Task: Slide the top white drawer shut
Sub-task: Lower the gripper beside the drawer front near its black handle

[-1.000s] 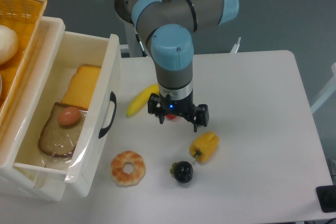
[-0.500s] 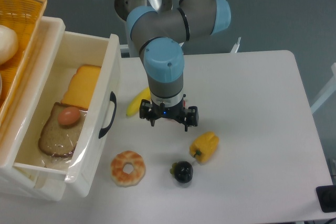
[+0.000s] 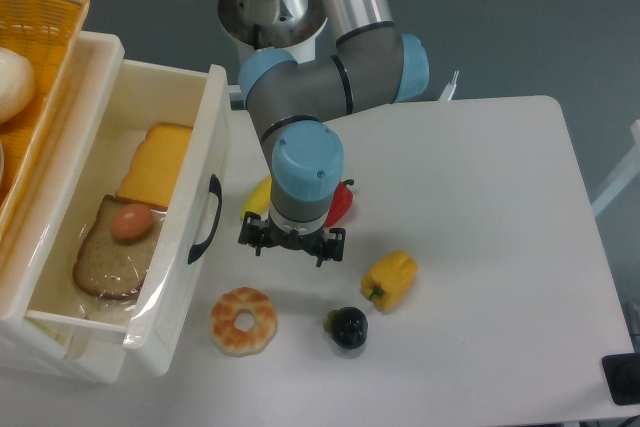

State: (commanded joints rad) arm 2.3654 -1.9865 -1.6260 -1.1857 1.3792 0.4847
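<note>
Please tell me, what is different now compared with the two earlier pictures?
The claw moved left across the table, toward the handle of the open top drawer. It now uncovers a red pepper and hides more of the banana. It took hold of nothing. The drawer, its food, the donut, the yellow pepper and the dark fruit stayed in place.
</note>
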